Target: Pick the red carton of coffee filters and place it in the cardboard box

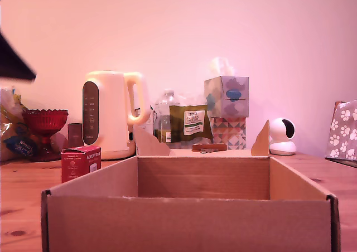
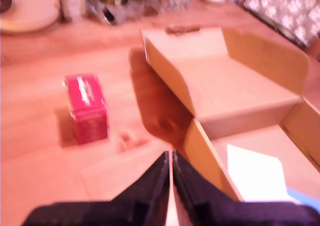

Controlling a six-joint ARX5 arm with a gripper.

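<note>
Red carton (image 2: 86, 107) on table, apart from closed, empty gripper (image 2: 170, 162).

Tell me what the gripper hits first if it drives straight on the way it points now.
Probably bare table. In the wrist view the gripper, jaws nearly together, aims between the red carton of coffee filters and the cardboard box, closest to the box's near wall. Depth is unclear.

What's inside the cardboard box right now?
The cardboard box holds a white item and something blue: bare walls in the exterior view, both items on the floor in the wrist view. The near wall hides some floor. The red carton stands outside.
</note>
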